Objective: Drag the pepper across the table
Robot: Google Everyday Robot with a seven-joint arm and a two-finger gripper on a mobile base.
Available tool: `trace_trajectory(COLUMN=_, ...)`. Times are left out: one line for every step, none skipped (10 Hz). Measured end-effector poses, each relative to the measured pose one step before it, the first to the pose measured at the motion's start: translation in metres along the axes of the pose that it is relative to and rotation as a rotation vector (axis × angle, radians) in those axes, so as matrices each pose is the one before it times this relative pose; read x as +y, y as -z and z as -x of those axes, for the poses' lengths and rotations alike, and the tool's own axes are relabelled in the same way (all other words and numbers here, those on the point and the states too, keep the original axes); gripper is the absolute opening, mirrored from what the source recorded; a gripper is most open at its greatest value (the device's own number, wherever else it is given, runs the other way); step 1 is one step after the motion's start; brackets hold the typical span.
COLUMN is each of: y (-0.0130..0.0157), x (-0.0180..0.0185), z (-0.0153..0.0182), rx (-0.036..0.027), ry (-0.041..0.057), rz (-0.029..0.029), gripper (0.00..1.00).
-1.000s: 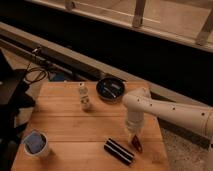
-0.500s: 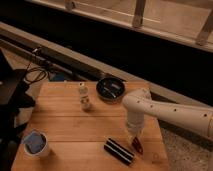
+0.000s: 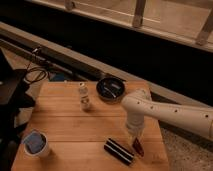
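The gripper (image 3: 135, 135) was parked low right over the pepper (image 3: 137, 147), near the table's (image 3: 75, 125) front right edge, beside a striped black block (image 3: 119, 151). Pretty sure the drag was barely started, most of it left.

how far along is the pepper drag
Reaching looks done: the pincer is down at the pepper, near the table's front right corner beside the striped black block. Contact is what is in hand. The drag across the planks looks wholly left to do.
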Motion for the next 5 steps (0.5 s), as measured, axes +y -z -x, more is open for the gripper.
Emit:
trace_trajectory(y=0.00050, x=0.00163, z=-0.00146, rx=0.00105, ry=0.00230, rz=-0.00180, gripper=0.26)
trace_trajectory(y=0.00032, x=0.00189, z=-0.00081, rx=0.00121, ry=0.00383, rz=-0.00223, gripper=0.26)
trace_trajectory(y=0.00028, x=0.00147, z=-0.00123, rx=0.00064, ry=0.00199, rz=-0.00187, gripper=0.26)
trace_trajectory(y=0.00003, x=-0.00006, z=-0.00222, rx=-0.00057, ry=-0.00214, rz=-0.00107, gripper=0.26)
trace_trajectory(y=-0.00021, x=0.00081, z=-0.00288, rx=0.00077, ry=-0.00003, rz=-0.00155, gripper=0.26)
